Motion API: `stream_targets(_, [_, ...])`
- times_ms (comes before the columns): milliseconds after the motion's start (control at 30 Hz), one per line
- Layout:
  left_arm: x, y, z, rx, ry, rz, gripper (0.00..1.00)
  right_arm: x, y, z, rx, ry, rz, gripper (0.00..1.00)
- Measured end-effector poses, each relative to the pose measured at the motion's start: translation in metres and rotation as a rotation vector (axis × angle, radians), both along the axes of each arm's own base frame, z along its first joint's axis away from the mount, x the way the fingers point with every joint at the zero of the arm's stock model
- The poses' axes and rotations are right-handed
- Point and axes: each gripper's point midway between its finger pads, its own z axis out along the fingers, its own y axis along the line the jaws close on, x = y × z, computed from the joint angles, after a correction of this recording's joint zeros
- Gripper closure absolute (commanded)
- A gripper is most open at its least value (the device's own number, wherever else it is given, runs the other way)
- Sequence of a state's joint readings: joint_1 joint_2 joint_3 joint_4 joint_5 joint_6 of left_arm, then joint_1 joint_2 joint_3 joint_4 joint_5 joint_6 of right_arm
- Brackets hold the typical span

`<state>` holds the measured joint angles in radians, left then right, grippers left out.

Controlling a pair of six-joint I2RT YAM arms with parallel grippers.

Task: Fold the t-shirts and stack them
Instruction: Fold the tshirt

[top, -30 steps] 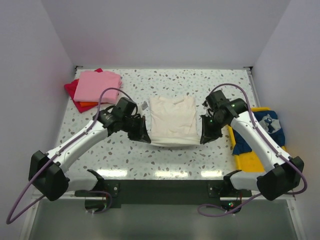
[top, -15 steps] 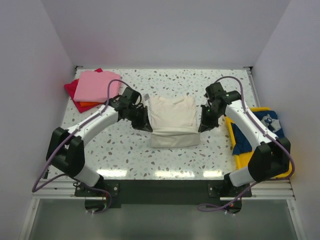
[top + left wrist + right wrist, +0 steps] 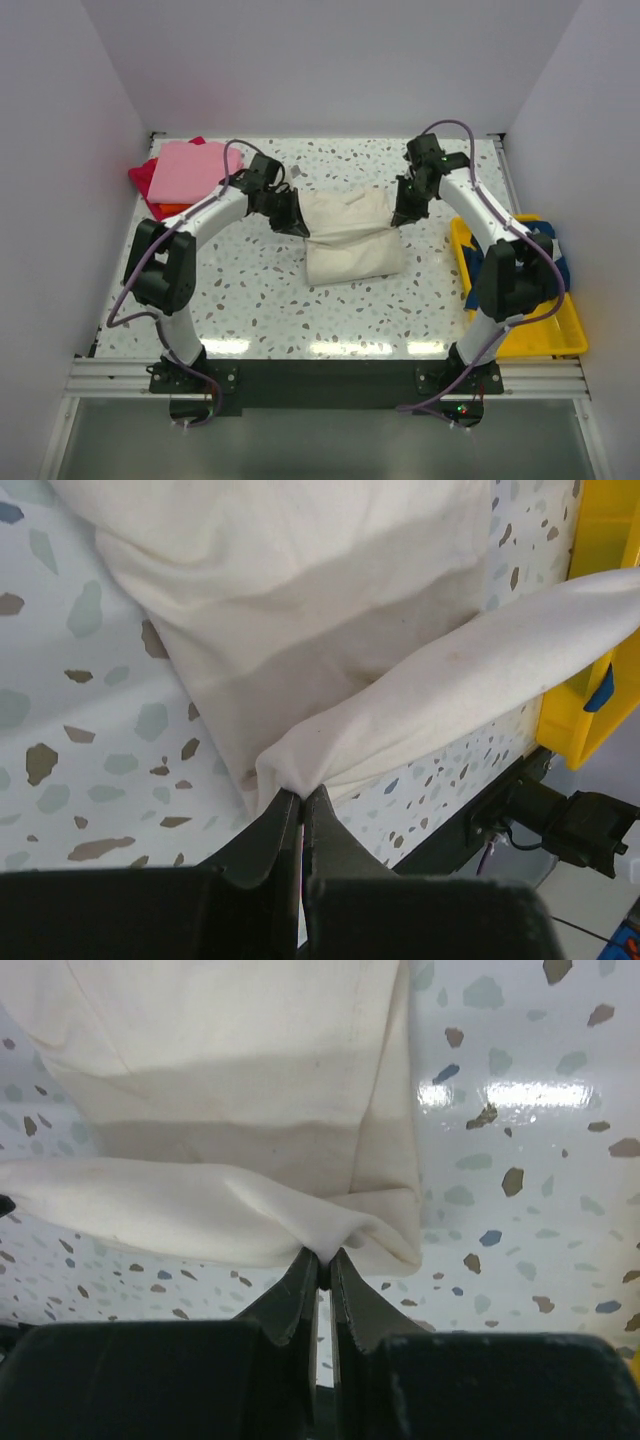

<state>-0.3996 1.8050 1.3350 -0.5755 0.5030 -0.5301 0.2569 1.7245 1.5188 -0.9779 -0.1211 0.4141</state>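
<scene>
Left side: my left gripper [image 3: 297,222] is clamped on the left corner of the cream t-shirt [image 3: 350,245]. The left wrist view shows the jaws pinched together on a bunched fold of cloth.

Right side: my right gripper [image 3: 403,213] is clamped on the shirt's right corner, jaws likewise closed on fabric.

The gripped edge runs as a band between both grippers across the middle of the shirt. The remainder lies doubled on the table [image 3: 250,300], at centre.

A pink t-shirt [image 3: 190,170] lies on a red t-shirt [image 3: 140,178] and an orange t-shirt [image 3: 172,211] at the far left. A navy t-shirt [image 3: 558,265] sits in the yellow tray [image 3: 545,335] at the right, partly hidden by my right arm.
</scene>
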Motion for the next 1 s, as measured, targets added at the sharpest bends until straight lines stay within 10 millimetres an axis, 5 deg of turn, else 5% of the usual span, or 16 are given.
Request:
stream_targets(267, [0.03, -0.002, -0.01, -0.027, -0.005, 0.022, 1.0, 0.045, 0.003, -0.001, 0.0, -0.05, -0.005, 1.0])
stream_targets(700, [0.071, 0.0, 0.015, -0.09, -0.09, 0.052, 1.0, 0.096, 0.006, 0.022, 0.019, -0.158, -0.01, 1.0])
stream_targets(1000, [0.104, 0.004, 0.015, -0.119, -0.112, 0.075, 1.0, 0.128, 0.01, 0.012, 0.021, -0.177, -0.007, 1.0])
